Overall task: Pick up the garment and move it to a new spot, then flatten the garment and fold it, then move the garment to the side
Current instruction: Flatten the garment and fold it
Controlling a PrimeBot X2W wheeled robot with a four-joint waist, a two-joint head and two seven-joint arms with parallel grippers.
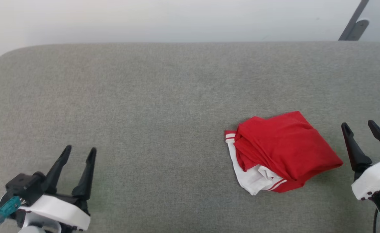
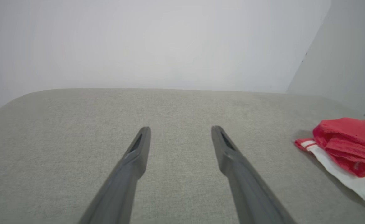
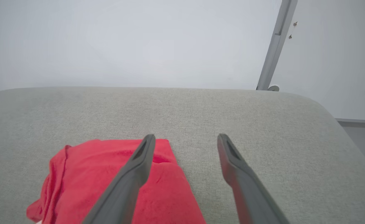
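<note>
The right gripper stood wide and empty just beside the garment, folded on the grey cushion, the left gripper equally wide, well apart; cloth judged light, limp, best pinched through its layered edge.

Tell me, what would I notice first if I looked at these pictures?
The bright red garment with a bit of white sleeve pops out first, lying bunched in a folded bundle on the right part of the grey padded surface. Next you'd see the right tool, open just beside it, and the left tool, open at the lower left, far from it.
</note>
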